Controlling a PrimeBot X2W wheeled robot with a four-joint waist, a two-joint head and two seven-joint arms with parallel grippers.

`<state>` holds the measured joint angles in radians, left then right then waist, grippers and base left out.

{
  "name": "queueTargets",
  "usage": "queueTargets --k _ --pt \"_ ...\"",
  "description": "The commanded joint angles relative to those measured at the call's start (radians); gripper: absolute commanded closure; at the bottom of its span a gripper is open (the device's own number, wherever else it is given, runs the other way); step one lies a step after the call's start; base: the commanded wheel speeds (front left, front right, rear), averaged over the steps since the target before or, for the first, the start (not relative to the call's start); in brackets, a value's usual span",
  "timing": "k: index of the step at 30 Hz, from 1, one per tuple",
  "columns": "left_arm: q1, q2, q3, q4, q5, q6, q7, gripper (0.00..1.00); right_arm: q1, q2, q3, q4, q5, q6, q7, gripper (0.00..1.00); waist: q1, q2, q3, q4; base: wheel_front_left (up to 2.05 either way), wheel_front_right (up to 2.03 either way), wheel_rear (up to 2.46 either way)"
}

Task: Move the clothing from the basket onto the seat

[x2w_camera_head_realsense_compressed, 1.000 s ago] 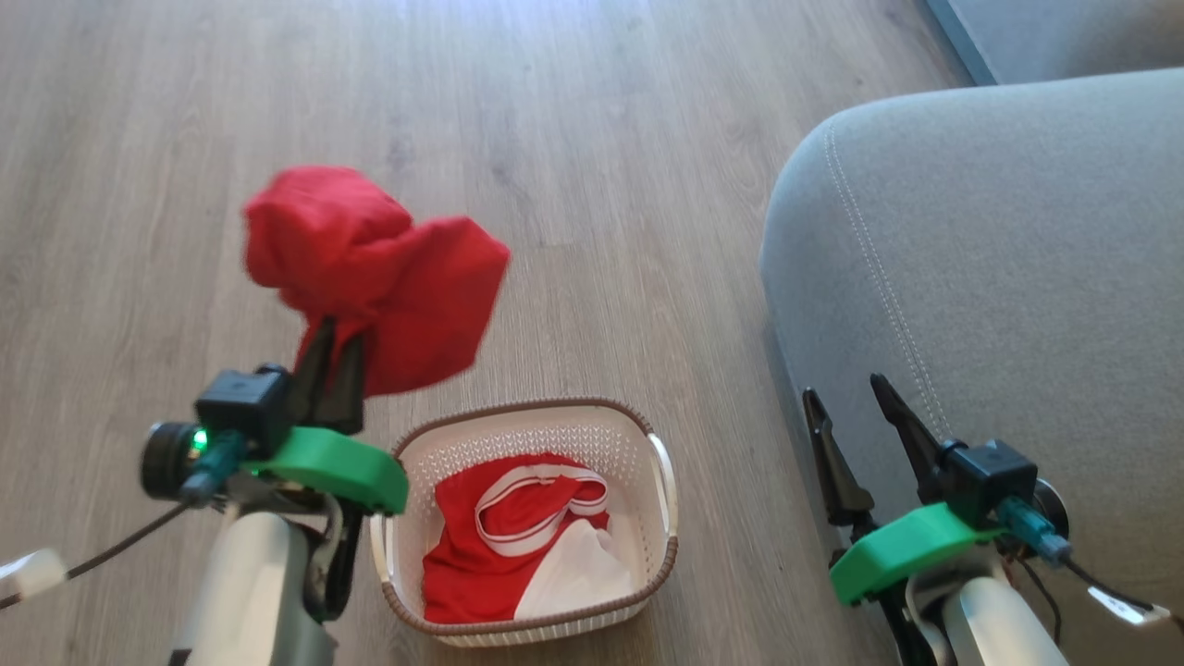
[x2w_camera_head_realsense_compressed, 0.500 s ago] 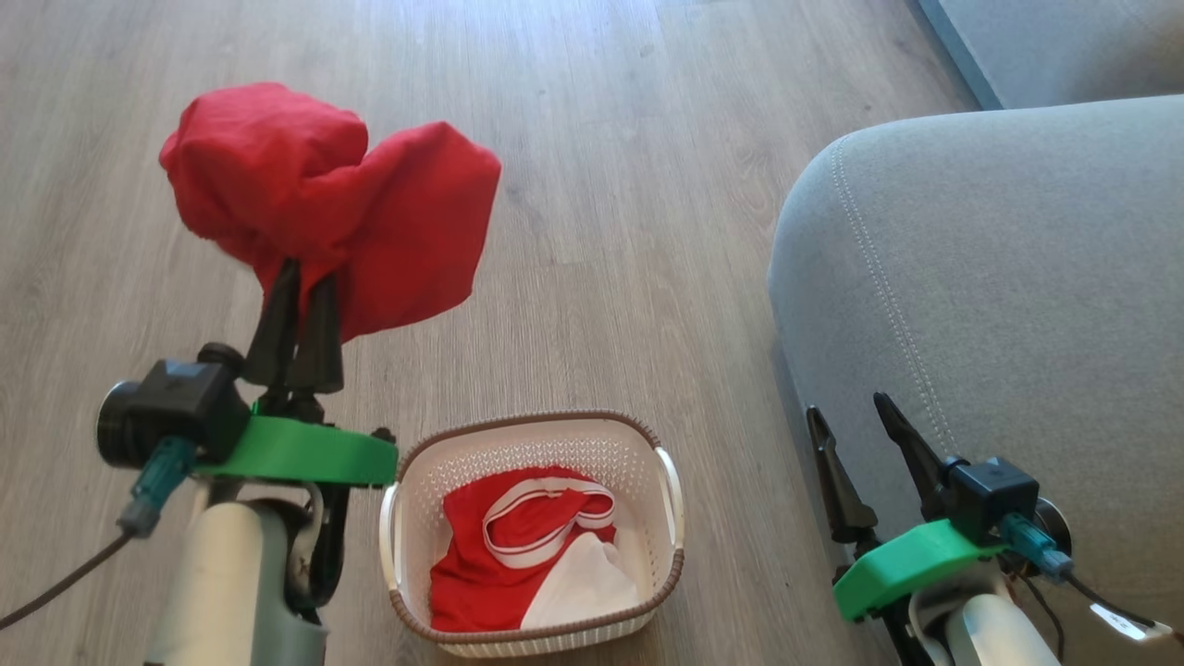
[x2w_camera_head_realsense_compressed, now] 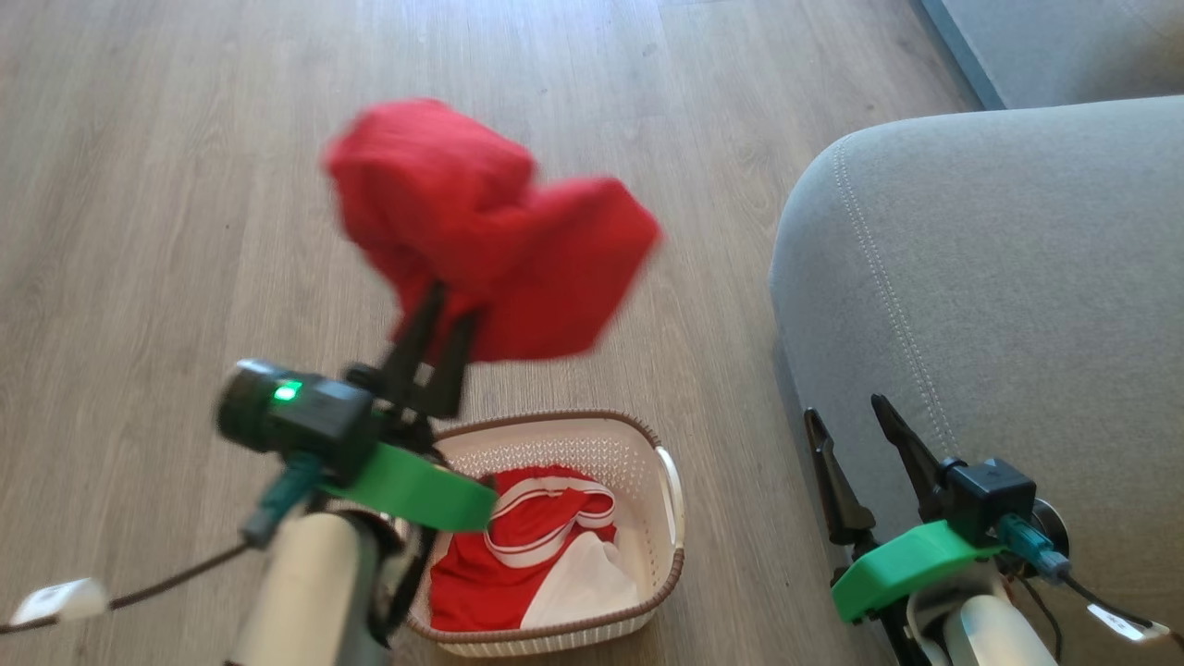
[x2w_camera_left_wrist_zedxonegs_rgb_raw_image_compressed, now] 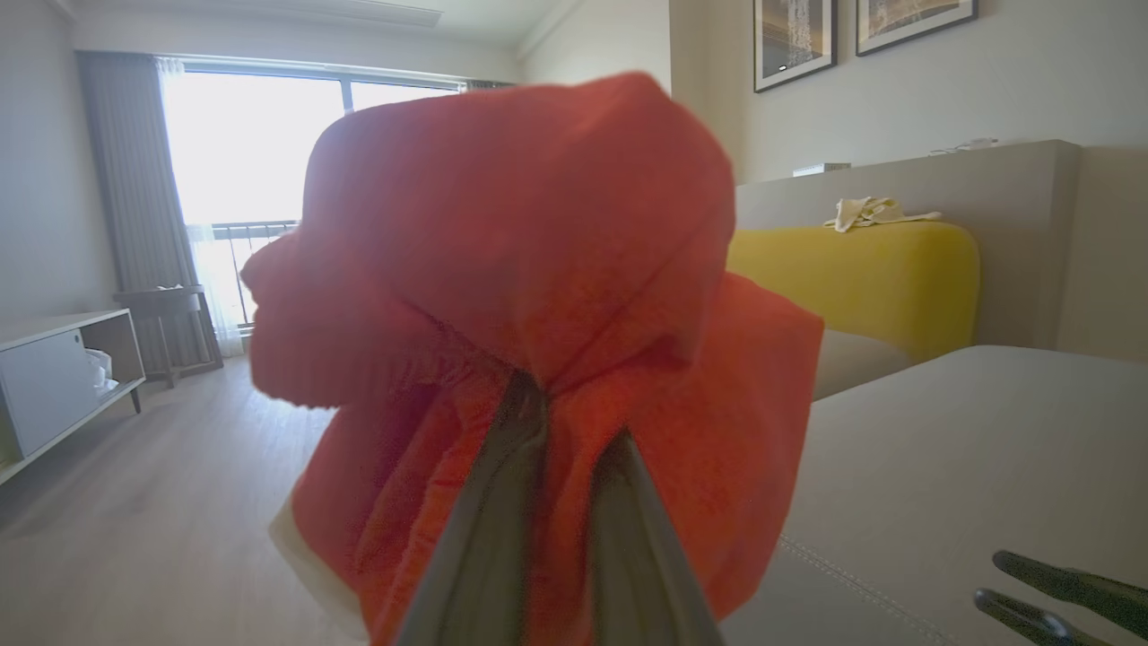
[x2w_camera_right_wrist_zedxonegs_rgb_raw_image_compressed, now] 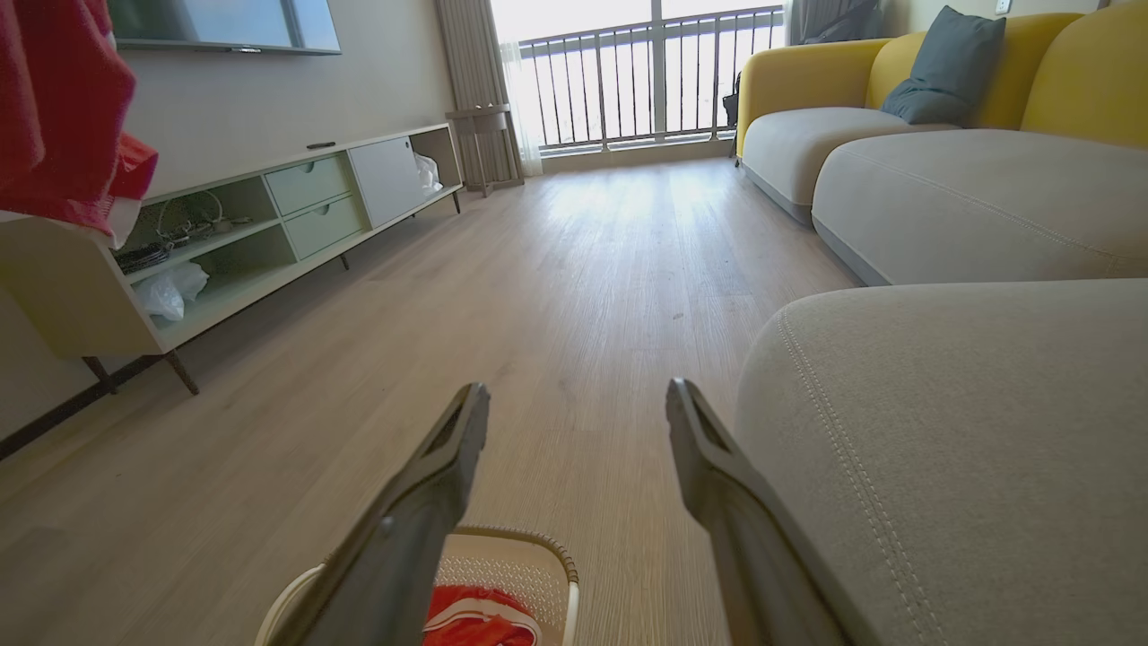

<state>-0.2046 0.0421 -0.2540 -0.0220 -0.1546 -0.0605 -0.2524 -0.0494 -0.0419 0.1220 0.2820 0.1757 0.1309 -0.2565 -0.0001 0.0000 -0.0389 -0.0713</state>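
Right wrist view: basket [x2w_camera_right_wrist_zedxonegs_rgb_raw_image_compressed: 525, 538], plus TV cabinet [x2w_camera_right_wrist_zedxonegs_rgb_raw_image_compressed: 269, 229].

Basket [x2w_camera_head_realsense_compressed: 573, 444] with clothing [x2w_camera_head_realsense_compressed: 467, 583], left of seat [x2w_camera_head_realsense_compressed: 999, 277]

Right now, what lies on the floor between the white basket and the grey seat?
Nothing. In the head view, a bare strip of wooden floor separates the basket from the seat.

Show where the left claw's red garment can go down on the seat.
The seat is bare grey cushion from its rounded corner seam back to the picture's right edge. Crowded: its near edge, where the open right claw hovers, and the basket, half filled with clothing.
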Motion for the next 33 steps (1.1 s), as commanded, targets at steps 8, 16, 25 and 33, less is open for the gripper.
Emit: queueTargets --k 8,16,25,33 --pt "-0.033 0.010 -0.117 0.062 0.040 -0.061 -0.009 1.00 -0.021 -0.008 0.020 -0.032 0.003 0.000 -0.005 0.00 0.0001 0.0000 0.003 -0.009 0.00 0.00 0.00" --pt "-0.005 0.022 -0.202 0.104 0.024 -0.069 -0.009 1.00 -0.017 -0.008 0.020 -0.032 0.003 0.000 -0.005 0.00 0.0001 0.0000 0.008 -0.016 0.00 0.00 0.00" --pt "-0.005 0.037 -0.222 0.131 -0.009 -0.070 -0.009 1.00 -0.017 -0.008 0.023 -0.033 -0.013 0.000 -0.005 0.00 0.0001 0.0000 0.009 -0.011 0.00 0.00 0.00" --pt "-0.008 0.043 -0.186 0.154 -0.005 -0.070 -0.009 1.00 0.004 -0.103 0.154 -0.084 -0.068 0.000 -0.005 0.00 0.0001 0.0000 0.023 -0.022 0.00 0.00 0.00"
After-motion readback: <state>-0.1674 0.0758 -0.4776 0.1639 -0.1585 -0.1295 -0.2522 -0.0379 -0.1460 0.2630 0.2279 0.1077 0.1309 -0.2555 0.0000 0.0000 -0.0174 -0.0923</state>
